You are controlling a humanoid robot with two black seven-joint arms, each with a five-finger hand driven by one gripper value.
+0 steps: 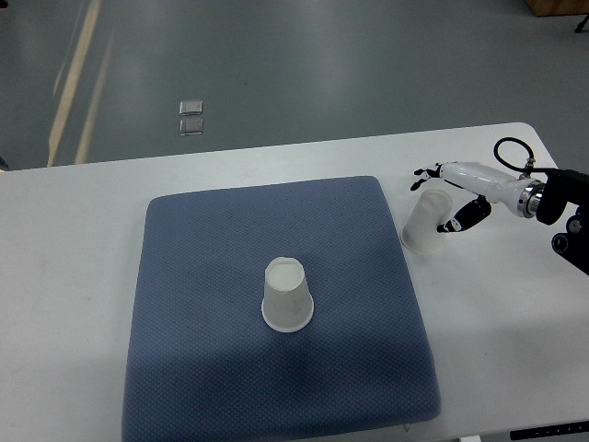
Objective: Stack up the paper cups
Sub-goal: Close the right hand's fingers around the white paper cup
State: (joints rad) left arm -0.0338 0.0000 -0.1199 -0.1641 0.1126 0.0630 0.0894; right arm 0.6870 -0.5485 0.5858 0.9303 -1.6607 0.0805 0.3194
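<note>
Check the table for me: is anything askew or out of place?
One paper cup stands upside down on the blue mat. The other cup is upside down too, off the mat on the white table, with the right hand around it. Nothing looks spilled or damaged.

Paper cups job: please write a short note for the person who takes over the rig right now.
Right hand: at the cup off the mat, at the mat's right edge, fingers around it; grasp looks open, cup upside down.
Left hand: not in view.
Second cup: upside down in the middle of the blue mat.
Done: nothing stacked yet.
Left: grip the cup at the right hand, carry it over and stack it on the one on the mat.
</note>
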